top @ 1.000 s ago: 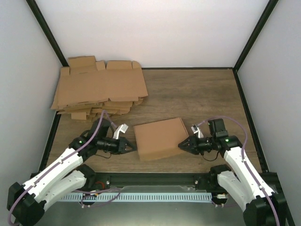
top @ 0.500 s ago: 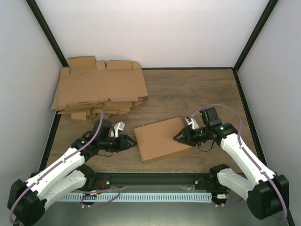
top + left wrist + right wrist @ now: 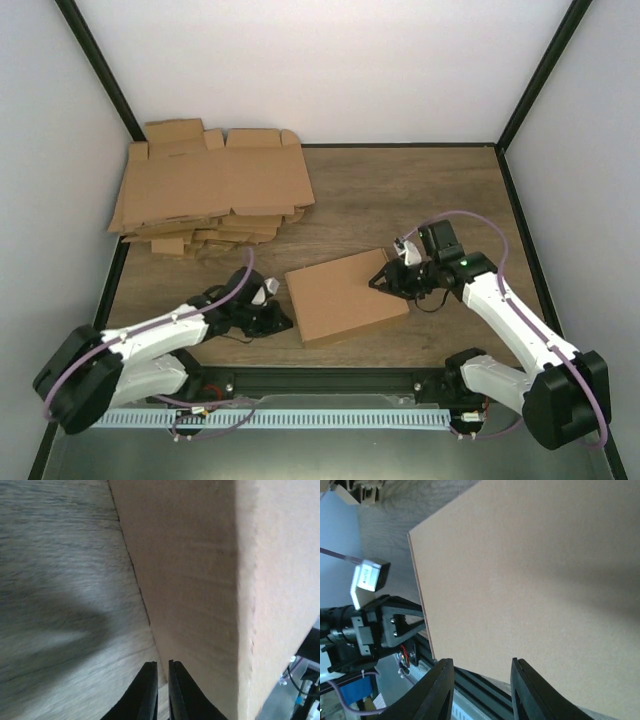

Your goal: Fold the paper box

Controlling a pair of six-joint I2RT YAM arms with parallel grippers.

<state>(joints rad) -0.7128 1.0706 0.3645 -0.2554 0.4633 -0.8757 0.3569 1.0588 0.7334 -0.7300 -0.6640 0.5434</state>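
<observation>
Top external: paper box [image 3: 345, 297] folded up, pile of blanks [image 3: 210, 190] far-left of it. Left gripper [image 3: 161, 663], fingers nearly together, beside its left wall; right gripper [image 3: 481, 661], partly open, above its right end. Likely final squaring: press evenly.

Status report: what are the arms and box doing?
Left fingers shut, beside box. Right fingers open, over its right corner. Box lying on table. Stack far back-left, no obstruction.

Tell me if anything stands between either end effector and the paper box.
Nothing visible does. The left end effector, jaws together, sits right at the left edge of the paper box. The right end effector, jaws apart, is over its right corner. The pile of blanks lies away in the far left corner.
</observation>
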